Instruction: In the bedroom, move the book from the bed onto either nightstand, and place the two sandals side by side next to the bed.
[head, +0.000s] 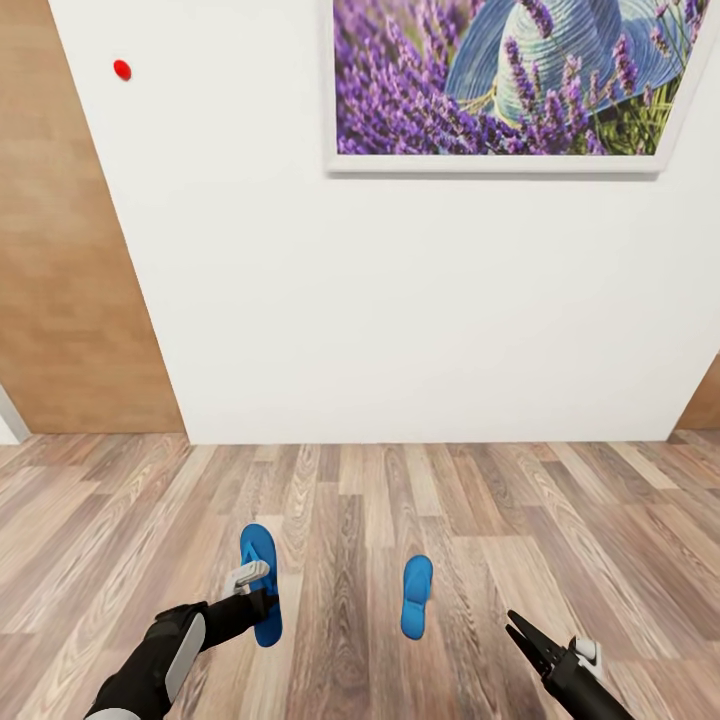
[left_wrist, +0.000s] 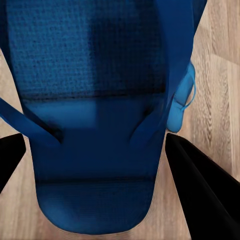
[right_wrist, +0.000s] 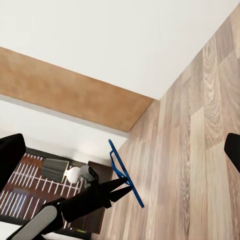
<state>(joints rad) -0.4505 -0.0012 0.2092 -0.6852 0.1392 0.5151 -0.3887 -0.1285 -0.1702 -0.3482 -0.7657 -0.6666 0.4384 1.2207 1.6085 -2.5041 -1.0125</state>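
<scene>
Already the left claw (head: 262, 590) grips one sandal (head: 261, 560), long axis pointing away along the floor (head: 500, 500); the other sandal (head: 416, 597) lies parallel between it and the open right claw (head: 527, 640).

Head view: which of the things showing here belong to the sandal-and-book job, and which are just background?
Job:
- left sandal, left claw over it
- right sandal, lying apart on the wood floor
- right claw, open

Background:
- lavender picture
- white wall
- red dot
</scene>
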